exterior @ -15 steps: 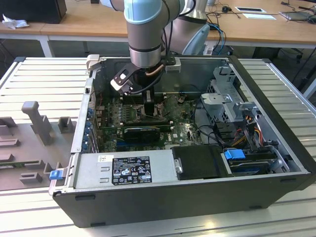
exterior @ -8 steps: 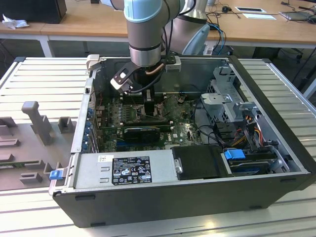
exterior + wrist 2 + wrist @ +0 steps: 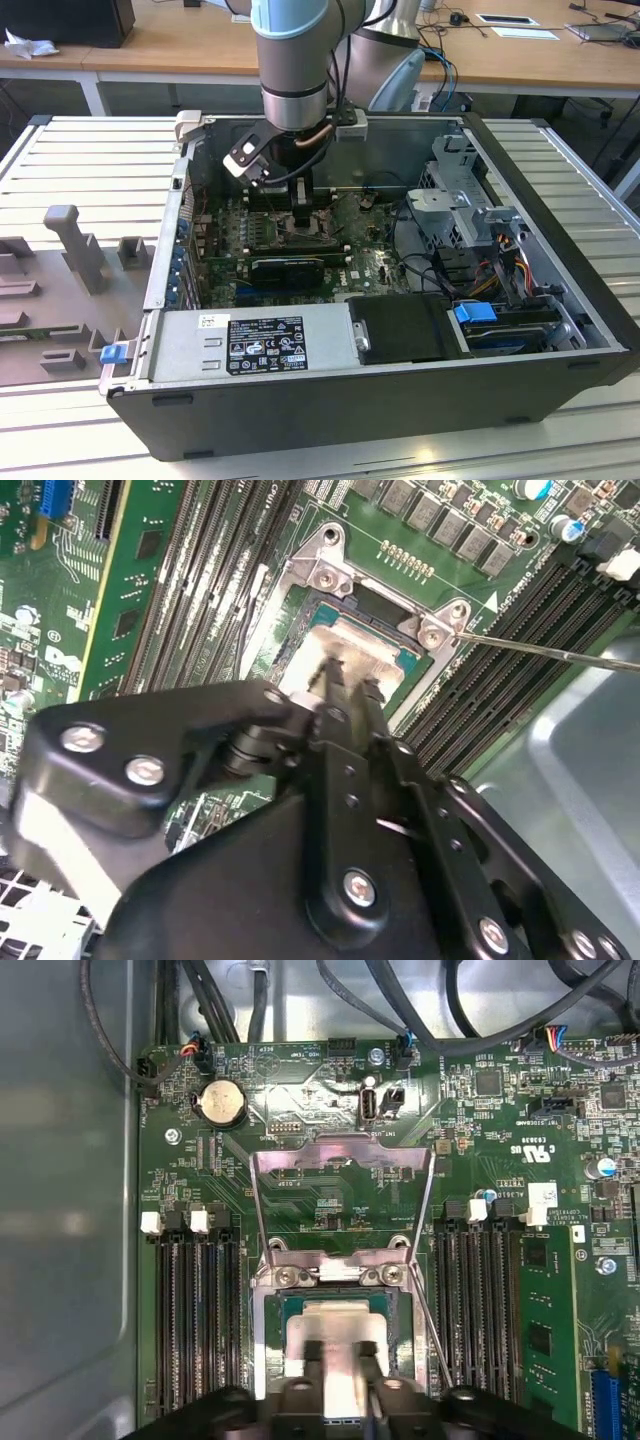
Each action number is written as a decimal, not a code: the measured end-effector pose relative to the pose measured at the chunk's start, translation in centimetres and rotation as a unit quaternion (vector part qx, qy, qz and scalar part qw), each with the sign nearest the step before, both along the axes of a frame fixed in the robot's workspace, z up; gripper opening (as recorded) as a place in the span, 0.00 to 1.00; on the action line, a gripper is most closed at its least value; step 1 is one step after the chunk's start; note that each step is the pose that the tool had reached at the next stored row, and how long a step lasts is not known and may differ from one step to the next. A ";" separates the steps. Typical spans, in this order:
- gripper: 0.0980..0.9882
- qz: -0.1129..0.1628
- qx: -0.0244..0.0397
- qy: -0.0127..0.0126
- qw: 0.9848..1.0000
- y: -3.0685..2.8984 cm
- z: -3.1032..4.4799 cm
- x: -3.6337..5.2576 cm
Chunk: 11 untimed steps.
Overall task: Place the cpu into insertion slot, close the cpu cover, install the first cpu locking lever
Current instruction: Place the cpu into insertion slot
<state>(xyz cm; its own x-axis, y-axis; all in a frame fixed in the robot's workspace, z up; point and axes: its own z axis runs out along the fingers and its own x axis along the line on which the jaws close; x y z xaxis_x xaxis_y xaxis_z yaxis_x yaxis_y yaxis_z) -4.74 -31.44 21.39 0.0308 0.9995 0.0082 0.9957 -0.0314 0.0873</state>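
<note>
One robot arm is at work inside an open computer. On the exterior view's left lies a grey plastic tray with moulded shapes (image 3: 70, 260), well apart from the job. Next comes the big black metal computer case (image 3: 330, 410), lying on its side with its lid off. Near the middle of it, the black two-fingered gripper (image 3: 302, 208) reaches down onto the green circuit board (image 3: 375, 265). Further to the exterior view's right is a silver metal drive cage (image 3: 450, 195), well away from the gripper.

In the first wrist view, the small flat square cpu with a silver-grey top (image 3: 337, 1320) lies in the insertion slot, a square socket with a silvery metal frame (image 3: 272, 1330). The gripper is straight above the cpu. Its fingers (image 3: 313, 1352) are a little apart, with nothing held between them. I cannot tell if they touch the chip.

The cpu cover, a thin dark-silver metal frame with a big square window (image 3: 345, 1152), stands tipped up, not closed. Its hinge runs along the slot's edge farthest from the gripper, so the cover lies just past the cpu. A thin silver wire lever (image 3: 550, 652) sticks out from one corner of the slot and looks unhooked.
</note>
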 end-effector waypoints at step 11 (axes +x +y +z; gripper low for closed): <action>0.01 0.000 0.000 0.000 1.000 0.00 0.33 0.00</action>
